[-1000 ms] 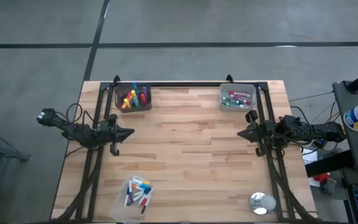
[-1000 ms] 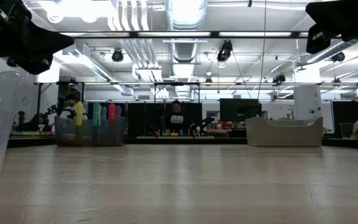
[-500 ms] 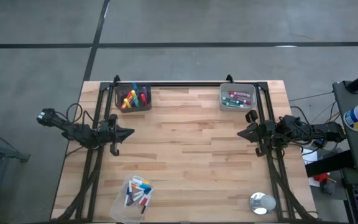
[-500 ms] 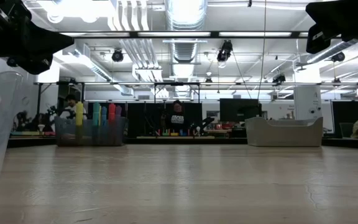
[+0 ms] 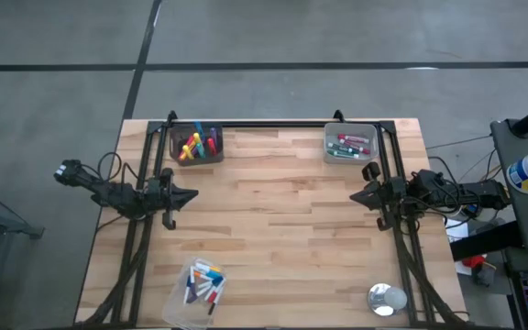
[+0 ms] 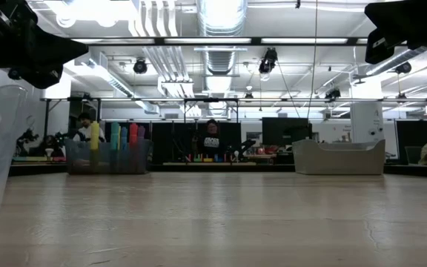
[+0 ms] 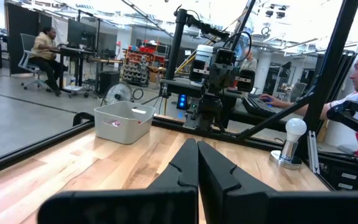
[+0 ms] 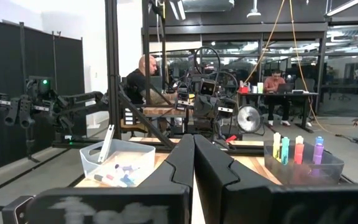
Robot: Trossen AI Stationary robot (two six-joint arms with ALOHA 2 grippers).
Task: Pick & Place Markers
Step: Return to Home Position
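Now the left pincer and right pincer are pressed together, empty. Settle both gently, clear of the tabletop.

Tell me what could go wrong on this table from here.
The transparent bin of markers lies askew near the front edge of the table; a bump might push it off. The upright markers poke above the rim of the dark bin, so a low pass by the left gripper, now shut, could catch them. The right gripper waits shut at the table's right side.
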